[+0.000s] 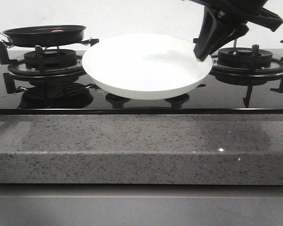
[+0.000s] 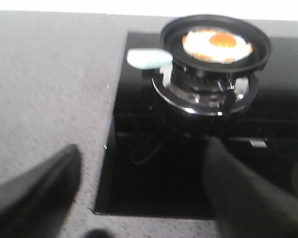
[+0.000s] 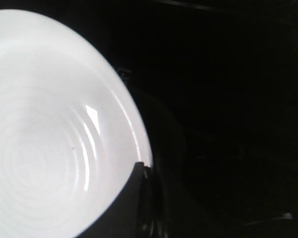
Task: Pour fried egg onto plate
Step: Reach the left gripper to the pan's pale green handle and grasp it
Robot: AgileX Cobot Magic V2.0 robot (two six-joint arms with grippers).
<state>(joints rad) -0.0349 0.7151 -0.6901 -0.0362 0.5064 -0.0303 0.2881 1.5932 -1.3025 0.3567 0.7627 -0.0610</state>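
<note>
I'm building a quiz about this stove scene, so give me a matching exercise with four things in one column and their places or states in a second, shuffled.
Things:
1. fried egg
2. plate
3. frying pan
4. left gripper

States:
A. gripped at its rim by the right gripper
B. open, holding nothing
C. lying in the pan
D. sitting on the left burner

Pairs: 1-C, 2-A, 3-D, 4-B

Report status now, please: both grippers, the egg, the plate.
Right gripper shut on plate rim, plate empty. Left gripper open, empty. Fried egg in pan on left burner.
</note>
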